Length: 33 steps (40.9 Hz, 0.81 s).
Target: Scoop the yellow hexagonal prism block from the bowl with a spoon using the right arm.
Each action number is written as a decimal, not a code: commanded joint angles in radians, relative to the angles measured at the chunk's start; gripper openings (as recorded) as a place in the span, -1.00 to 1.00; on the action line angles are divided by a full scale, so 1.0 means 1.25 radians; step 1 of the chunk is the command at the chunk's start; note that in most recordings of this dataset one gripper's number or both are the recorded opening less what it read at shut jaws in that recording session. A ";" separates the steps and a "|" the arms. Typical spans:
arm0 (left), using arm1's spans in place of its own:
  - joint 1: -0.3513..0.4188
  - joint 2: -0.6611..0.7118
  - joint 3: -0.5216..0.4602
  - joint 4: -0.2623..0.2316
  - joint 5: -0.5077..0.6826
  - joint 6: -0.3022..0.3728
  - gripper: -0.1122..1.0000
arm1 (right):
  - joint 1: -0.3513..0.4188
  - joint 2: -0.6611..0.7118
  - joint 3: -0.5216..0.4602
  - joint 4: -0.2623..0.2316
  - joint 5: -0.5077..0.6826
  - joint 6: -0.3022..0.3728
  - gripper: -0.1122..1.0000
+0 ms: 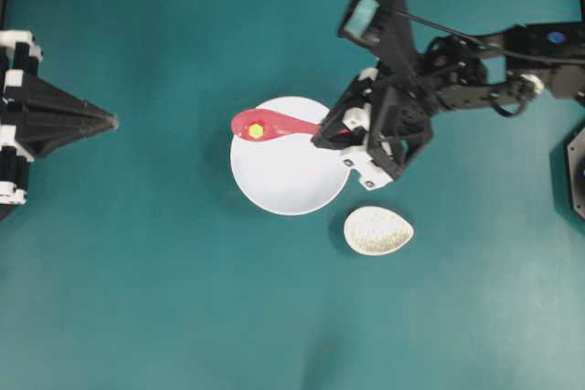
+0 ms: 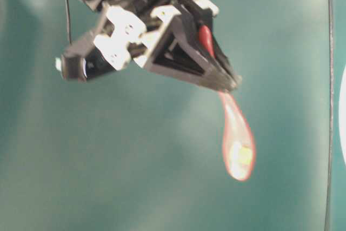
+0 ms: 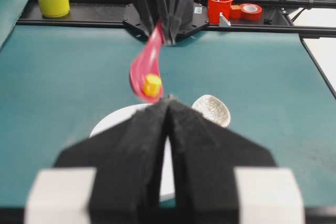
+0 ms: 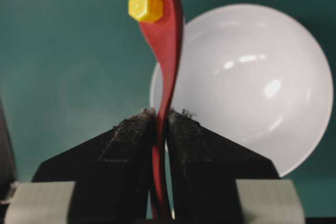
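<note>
Right wrist-mounted view: the right gripper point(image 4: 161, 121) is clamped on the handle of the pinkish-red soup spoon point(image 4: 164, 51), and the yellow hexagonal prism block point(image 4: 145, 7) sits in the spoon's head, off to one side of the empty white bowl point(image 4: 252, 82). From table level the spoon hangs in the air. The scoop looks nearly done; I'd keep the head level and move slowly, since the block could slide off. The left gripper point(image 3: 168, 109) rests closed, well apart.
</note>
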 commanded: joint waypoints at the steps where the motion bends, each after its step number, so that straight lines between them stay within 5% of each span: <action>1: -0.001 0.002 -0.023 0.002 -0.005 -0.005 -0.82 | 0.002 -0.042 0.009 0.002 -0.029 0.002 -0.61; 33: -0.001 0.000 -0.023 0.002 -0.005 -0.009 -0.82 | -0.005 -0.093 0.058 -0.048 -0.053 -0.005 -0.63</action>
